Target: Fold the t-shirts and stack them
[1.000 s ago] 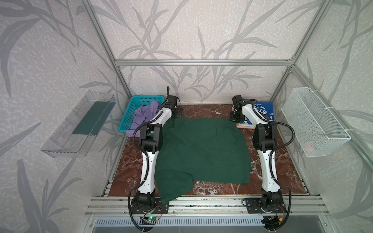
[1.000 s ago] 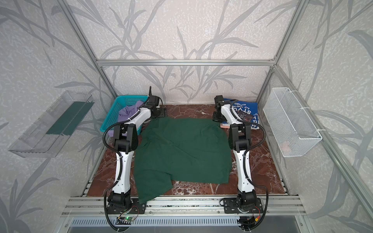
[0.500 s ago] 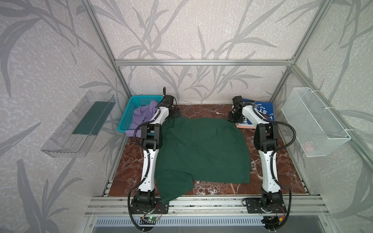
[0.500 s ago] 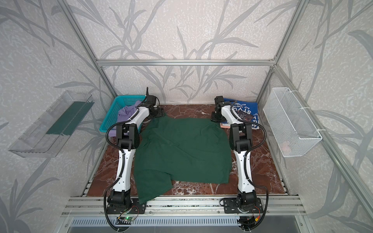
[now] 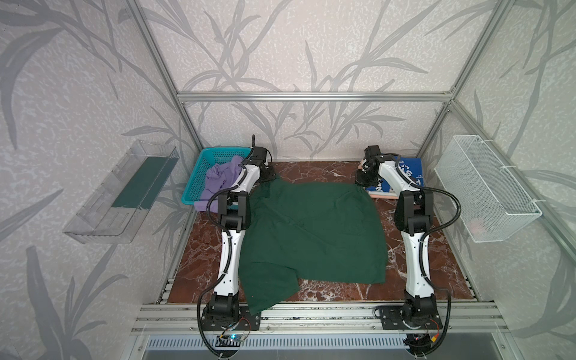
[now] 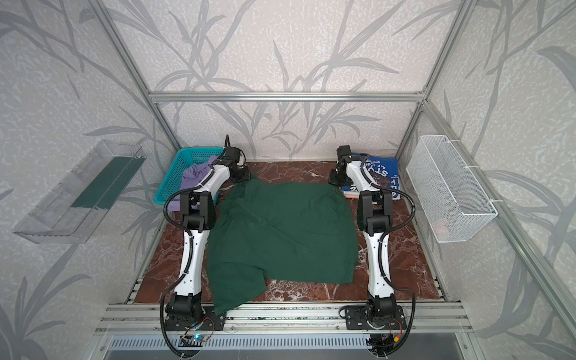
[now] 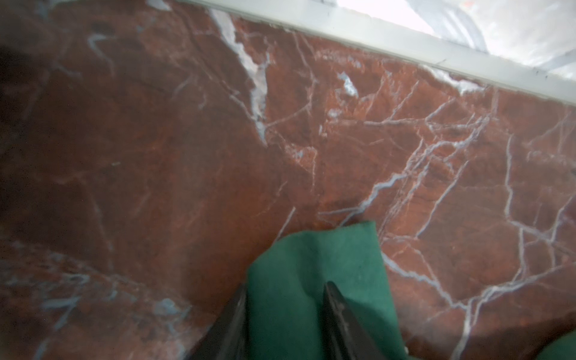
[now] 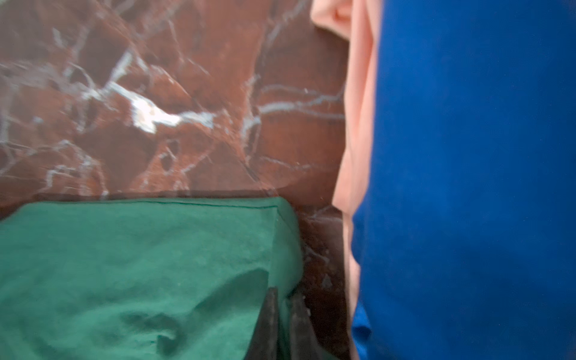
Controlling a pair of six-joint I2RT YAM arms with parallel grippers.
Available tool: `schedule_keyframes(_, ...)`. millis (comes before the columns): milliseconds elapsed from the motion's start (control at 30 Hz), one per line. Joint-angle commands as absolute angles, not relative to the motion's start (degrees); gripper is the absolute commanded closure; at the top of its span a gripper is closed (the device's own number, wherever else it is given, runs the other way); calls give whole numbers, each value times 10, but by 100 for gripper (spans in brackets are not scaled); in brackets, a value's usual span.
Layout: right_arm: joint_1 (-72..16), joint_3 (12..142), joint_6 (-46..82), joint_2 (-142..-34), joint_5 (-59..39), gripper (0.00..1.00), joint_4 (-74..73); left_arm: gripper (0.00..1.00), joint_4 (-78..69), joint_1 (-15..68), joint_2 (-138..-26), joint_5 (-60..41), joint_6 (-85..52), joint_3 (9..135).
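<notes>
at ten o'clock on the table (image 5: pixel 452 265) a purple shirt (image 5: pixel 221 177) spills from the basket (image 5: pixel 218 151). the left gripper (image 7: pixel 285 290) stands at the eleven o'clock corner of the green shirt (image 5: pixel 311 237), jaws narrowly apart with the cloth between them. the shirt lies spread across the middle. the right gripper (image 8: pixel 282 293) pinches its one o'clock corner, just beside the blue shirt (image 5: pixel 408 168) stacked on a peach shirt (image 8: pixel 358 124).
</notes>
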State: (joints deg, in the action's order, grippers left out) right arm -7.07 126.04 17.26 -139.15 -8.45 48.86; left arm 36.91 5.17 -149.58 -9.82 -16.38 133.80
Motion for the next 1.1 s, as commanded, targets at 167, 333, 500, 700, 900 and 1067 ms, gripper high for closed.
schedule_keyframes(167, -71, 1334, 143, -1428, -114, 100, 536, 80, 403, 51, -1509, -103, -151, 1352)
schedule_keyframes(333, -71, 1354, 121, -1429, -122, 100, 540, 86, 405, 52, -1493, -92, -151, 1354)
schedule_keyframes(500, -71, 1375, 121, -1432, -145, 100, 539, 92, 419, 51, -1459, -79, -141, 1354)
schedule_keyframes(700, -71, 1328, 107, -1400, -141, 100, 516, 95, 425, 52, -1394, -72, -141, 1290)
schedule_keyframes(900, -71, 1257, 93, -1348, -115, 100, 483, 96, 369, 53, -1305, -62, -151, 1173)
schedule_keyframes(1067, -71, 1153, 79, -1280, -111, 100, 414, 96, 337, 52, -1251, -52, -158, 1098)
